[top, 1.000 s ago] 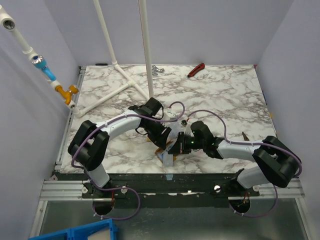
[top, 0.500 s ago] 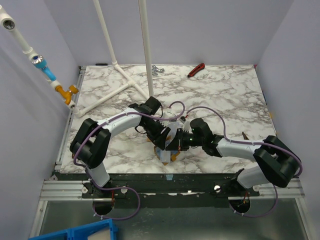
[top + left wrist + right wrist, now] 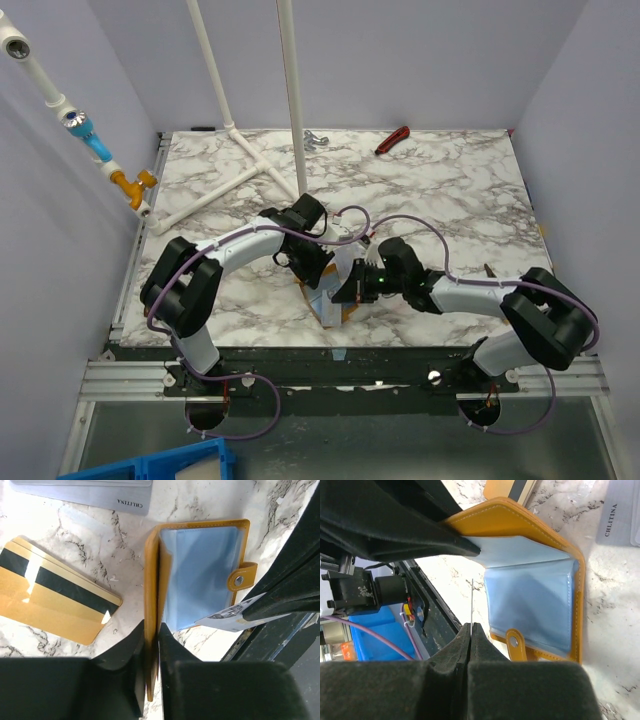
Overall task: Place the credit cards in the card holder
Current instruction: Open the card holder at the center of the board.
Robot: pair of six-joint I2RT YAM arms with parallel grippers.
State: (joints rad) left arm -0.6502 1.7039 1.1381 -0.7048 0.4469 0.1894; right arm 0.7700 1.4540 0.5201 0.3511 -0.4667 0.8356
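The card holder [image 3: 200, 575] is yellow-orange with a pale blue lining and lies open near the table's front edge [image 3: 327, 308]. My left gripper [image 3: 151, 630] is shut on its upright cover. My right gripper [image 3: 471, 627] is shut on a thin pale card [image 3: 472, 602], seen edge-on, held just beside the holder's snap tab [image 3: 512, 641]. That card [image 3: 232, 617] touches the lining's lower corner in the left wrist view. A stack of gold-tan cards [image 3: 55, 597] with a dark stripe lies flat left of the holder. A pale grey-blue card [image 3: 90, 492] lies beyond them.
The table's front edge and black rail [image 3: 330, 355] run right below the holder. A white pipe frame [image 3: 250, 170] stands at the back left, with a red-handled tool [image 3: 392, 139] at the back. A blue bin [image 3: 150, 465] sits below the table.
My right gripper has stayed about where it was with the pale card, up against the open holder. My left gripper has shifted slightly with the holder's cover.
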